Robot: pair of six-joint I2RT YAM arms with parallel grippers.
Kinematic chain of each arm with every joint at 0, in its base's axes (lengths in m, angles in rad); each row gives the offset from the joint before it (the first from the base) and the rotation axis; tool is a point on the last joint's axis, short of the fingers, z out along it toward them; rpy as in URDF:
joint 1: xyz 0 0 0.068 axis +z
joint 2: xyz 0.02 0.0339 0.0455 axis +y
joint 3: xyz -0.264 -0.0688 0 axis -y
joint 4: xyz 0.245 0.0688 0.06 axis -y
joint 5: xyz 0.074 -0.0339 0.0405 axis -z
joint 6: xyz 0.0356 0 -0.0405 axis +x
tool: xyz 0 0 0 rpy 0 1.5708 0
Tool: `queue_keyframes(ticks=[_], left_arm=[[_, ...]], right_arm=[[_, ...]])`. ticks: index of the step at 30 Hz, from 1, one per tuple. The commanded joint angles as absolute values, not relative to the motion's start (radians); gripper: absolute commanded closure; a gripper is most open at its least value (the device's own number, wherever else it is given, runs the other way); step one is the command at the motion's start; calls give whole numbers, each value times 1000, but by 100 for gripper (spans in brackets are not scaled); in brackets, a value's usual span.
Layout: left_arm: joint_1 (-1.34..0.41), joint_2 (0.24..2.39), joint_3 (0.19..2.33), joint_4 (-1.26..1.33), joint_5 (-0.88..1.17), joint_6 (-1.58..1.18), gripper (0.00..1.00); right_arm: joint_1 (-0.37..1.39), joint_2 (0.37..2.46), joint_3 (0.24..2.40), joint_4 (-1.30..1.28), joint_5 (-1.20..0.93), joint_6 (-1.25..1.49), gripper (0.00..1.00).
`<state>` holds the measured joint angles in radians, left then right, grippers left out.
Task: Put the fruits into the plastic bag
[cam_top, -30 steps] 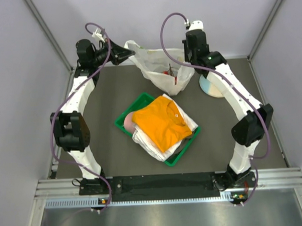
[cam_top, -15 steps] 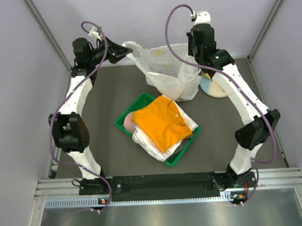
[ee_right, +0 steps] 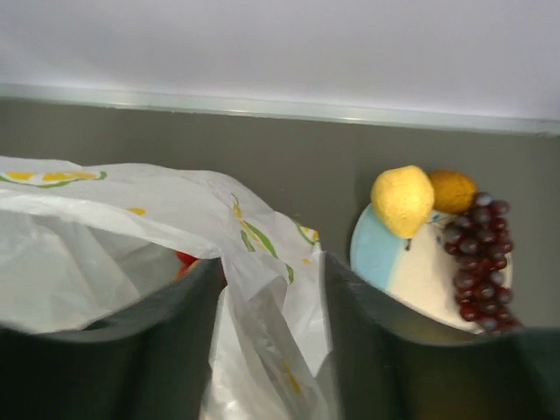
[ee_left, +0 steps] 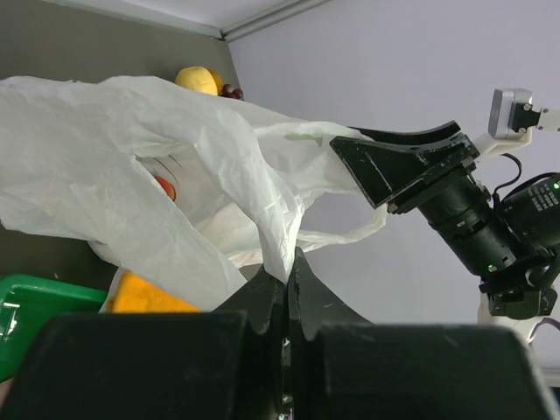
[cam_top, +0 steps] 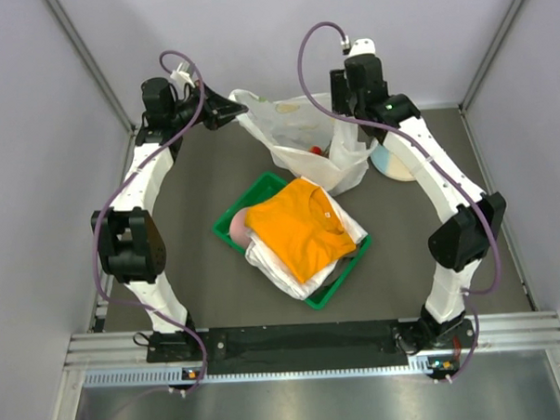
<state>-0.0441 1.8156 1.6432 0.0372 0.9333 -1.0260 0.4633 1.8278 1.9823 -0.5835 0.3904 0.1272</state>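
While the left gripper (ee_left: 287, 262) pinches the bag (ee_left: 105, 175) rim tight, the right gripper (ee_right: 271, 262) has jaws apart around the other edge. Just right of them, one plate (ee_right: 376, 249) holds one pear (ee_right: 402, 199), one orange (ee_right: 452, 190), one grape bunch (ee_right: 477, 262).

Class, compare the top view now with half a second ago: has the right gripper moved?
Yes. The right gripper has shifted left, away from the plate, toward the bag.
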Motion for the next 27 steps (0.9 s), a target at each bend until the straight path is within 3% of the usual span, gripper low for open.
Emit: queue_keyframes(ticks=[1,6,20,27], left_arm=[[-51,1810,1640,48,937,-991,100],[-52,1816,1640,48,937,-989,100],[-54,1812,1637,15,920,-950,100],[-54,1809,1635,15,922,-948,100]], right_arm=[[456,1813,1996,-571,331,137,36],[456,1720,1853,-384,201,104,15],[457,1574,1816,-224,117,118,11],[356,1577,1891,-333,130,258,15]])
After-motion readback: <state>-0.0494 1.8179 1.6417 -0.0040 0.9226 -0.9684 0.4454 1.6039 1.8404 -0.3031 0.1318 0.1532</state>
